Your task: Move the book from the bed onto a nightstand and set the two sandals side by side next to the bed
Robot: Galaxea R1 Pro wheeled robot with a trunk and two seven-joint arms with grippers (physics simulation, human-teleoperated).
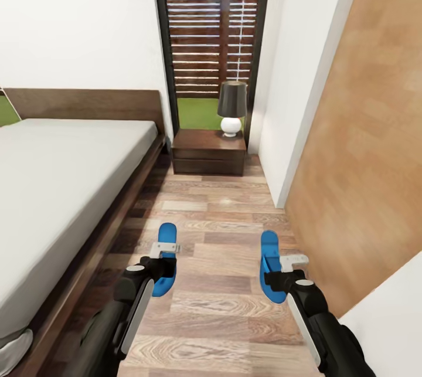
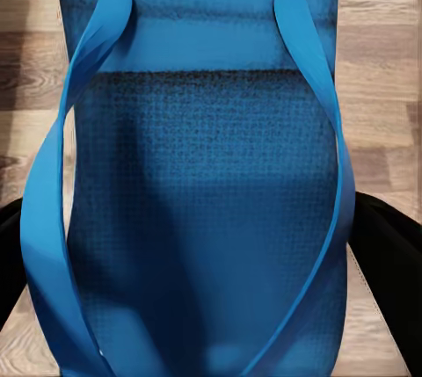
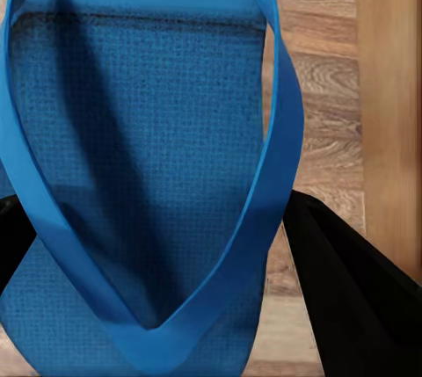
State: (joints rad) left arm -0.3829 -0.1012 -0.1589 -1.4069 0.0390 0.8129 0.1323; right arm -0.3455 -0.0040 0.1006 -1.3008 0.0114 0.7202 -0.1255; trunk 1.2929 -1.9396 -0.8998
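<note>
Both arms are reaching forward and low over the wood-plank floor (image 1: pixel 234 213), side by side and a little apart; the left gripper (image 1: pixel 157 268) is clamping one blue sandal (image 1: pixel 166 260), its dark fingers (image 2: pixel 7 254) showing at either edge of the sole in the left wrist view, and the right gripper (image 1: pixel 282 277) is gripping the other sandal (image 1: pixel 269 268), which is being held flat, top up, a dark finger (image 3: pixel 352 307) pressing beside its strap. No writing or brand is showing on either sole; the wrist views are cutting off both sandals' toes and heels. To the left the bed (image 1: pixel 58 189) is running alongside, its near corner cut off by the picture edge; the book is hard to find on the mattress that is visible. Farther on, the nightstand (image 1: pixel 209 153) is standing just beside the bed's headboard, carrying a dark-shaded lamp (image 1: pixel 232 108) before the tall window (image 1: pixel 211 31) with its slatted fence.
</note>
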